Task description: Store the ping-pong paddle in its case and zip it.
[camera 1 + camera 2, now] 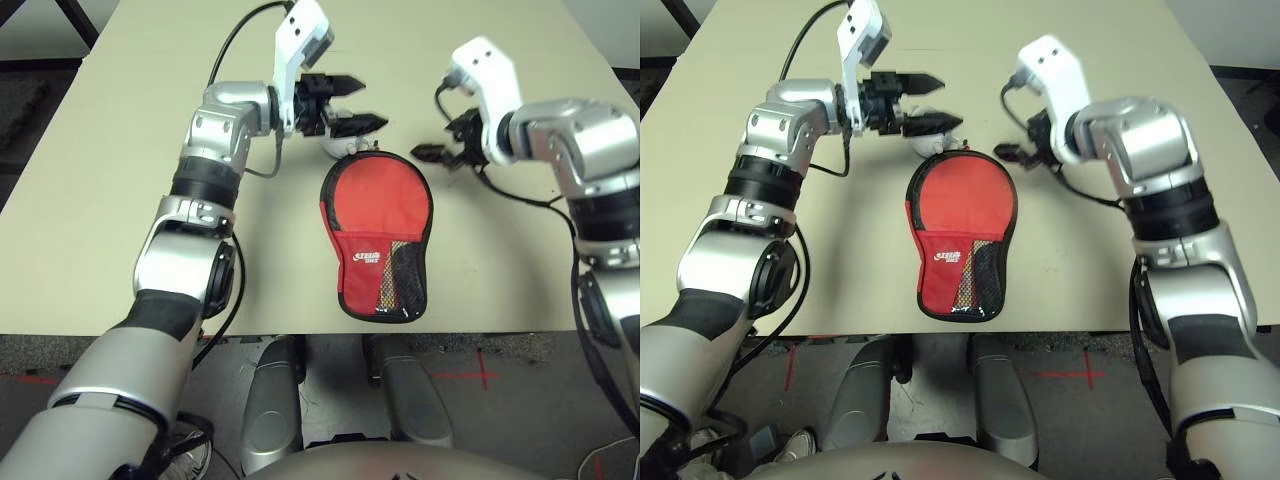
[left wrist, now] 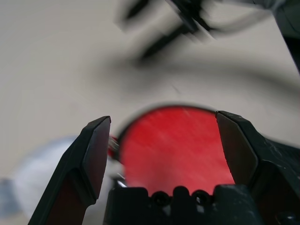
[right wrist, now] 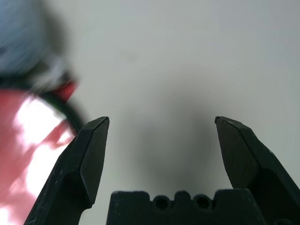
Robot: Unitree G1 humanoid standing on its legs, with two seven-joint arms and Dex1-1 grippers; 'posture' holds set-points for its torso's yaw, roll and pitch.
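Red case: we see the case [image 1: 376, 238] lying flat on the tabletop [image 1: 100, 150] between our arms, round end away from us, mesh pocket end toward us, long axis running near to far.
Left end effector: the left end effector [image 1: 352, 105] hovers just beyond the case's far rim, to its left, fingers spread wide and empty.
White object: a white blob [image 1: 334, 147] sits under it, touching the far rim.
Right end effector: the right end effector [image 1: 434, 153] hangs beside the far right rim, fingers apart, empty.
Paddle: we judge the ping-pong paddle is inside; we cannot tell how far the zip is closed.
Nearer arm: both are close; the left sits nearest the far rim.
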